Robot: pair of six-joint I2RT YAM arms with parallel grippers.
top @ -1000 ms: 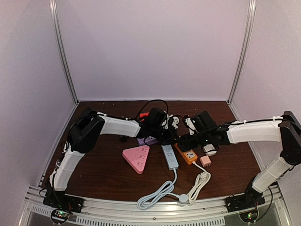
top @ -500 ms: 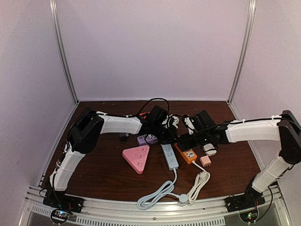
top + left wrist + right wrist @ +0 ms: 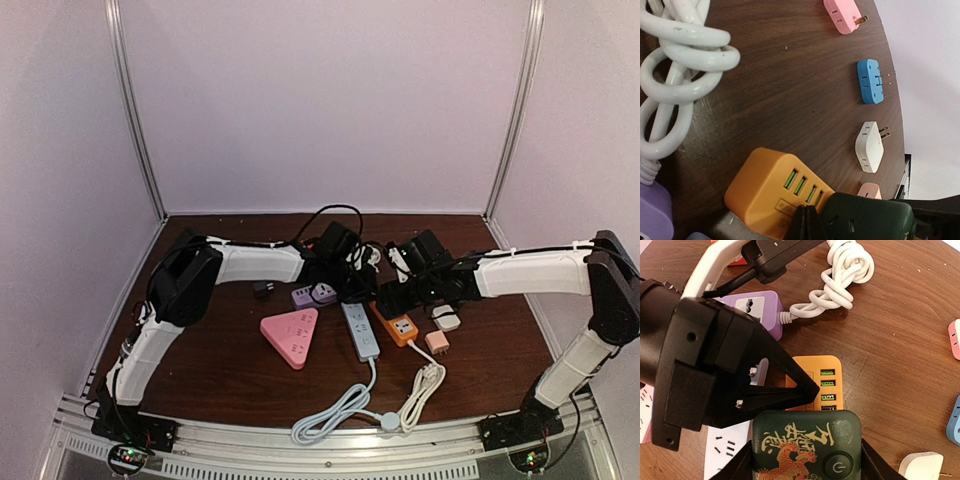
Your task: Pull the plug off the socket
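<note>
On the brown table (image 3: 200, 370), the right claw (image 3: 806, 467) grips the green plug (image 3: 800, 437) on the orange socket (image 3: 812, 365); best the clenched left claw (image 3: 815, 386) pins that socket for a straight pull.

This is a robotics lab test cell. Plain pale wall panels (image 3: 330, 100) set in bare aluminium posts (image 3: 135, 110) box in a dark wooden worktop (image 3: 220, 380). Two white-and-black robot arms (image 3: 250, 265) are bolted to a slotted metal rail (image 3: 300, 440) at its near edge. Several power strips (image 3: 361, 333) and loose plug adapters (image 3: 437, 342) lie spread between them, with no household furnishings around
</note>
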